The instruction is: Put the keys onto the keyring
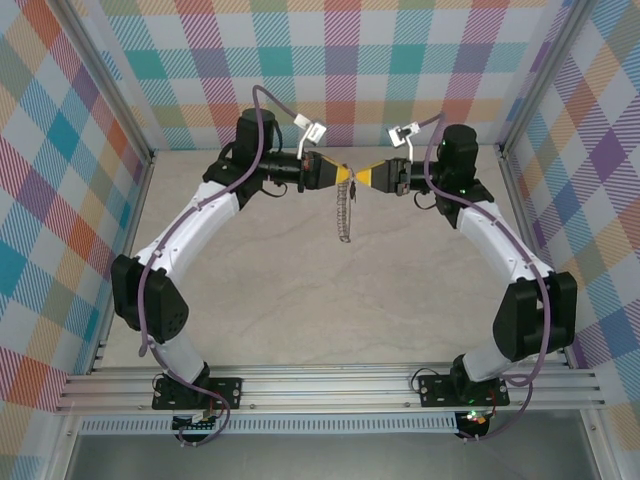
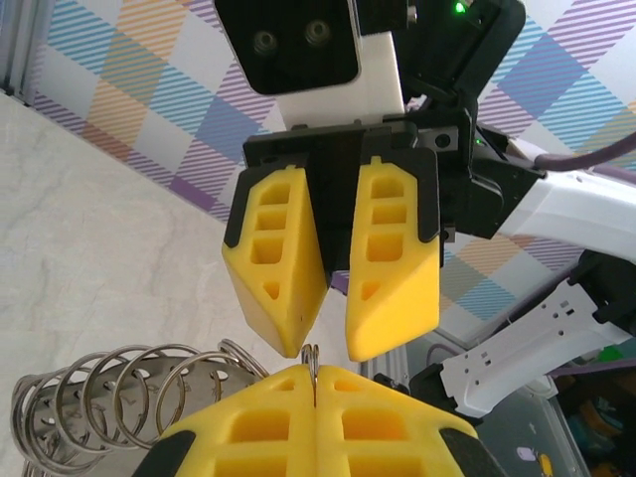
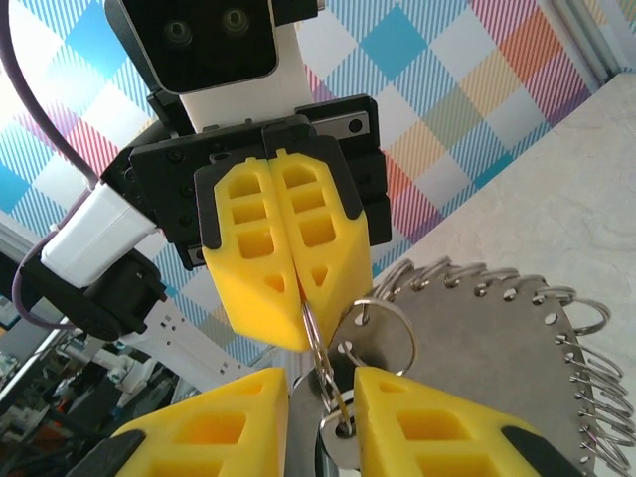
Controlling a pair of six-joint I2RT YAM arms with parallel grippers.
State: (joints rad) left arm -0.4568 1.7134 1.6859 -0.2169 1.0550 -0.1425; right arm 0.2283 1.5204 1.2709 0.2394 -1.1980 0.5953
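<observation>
**Meanwhile, Above the Desk: Keyring Pinched by One Loop**

The two arms meet tip to tip well above the desk (image 1: 300, 300). The keyring (image 3: 497, 368) hangs in the air beneath the tips rather than lying flat. That is probably the reason for the pose: lifted clear, the rim loops dangle free and can be reached from either side.

The left pincer (image 2: 316, 383) is pressed together, its yellow fingers clamped on one thin wire loop (image 2: 312, 356) at the keyring's rim. Gripping by a single loop lets the grey plate and its other loops hang below. The plate appears edge-on from the top camera and as a round disc from the right wrist.

The right pincer (image 3: 323, 388) faces the left one nose to nose, its fingers standing apart with a plain gap between them. In that gap, in the right wrist view, sits a small silvery piece (image 3: 336, 442) with a hole and a wire loop through it. I cannot tell whether it belongs to the key, and I cannot make out the key's black head. The fingers do not seem to pinch the piece, though it may touch one of them.

I judge the step in hand to be threading at the held loop, with the left pincer steadying while the right works. The thin wire could twist or slip between the soft fingers.
</observation>
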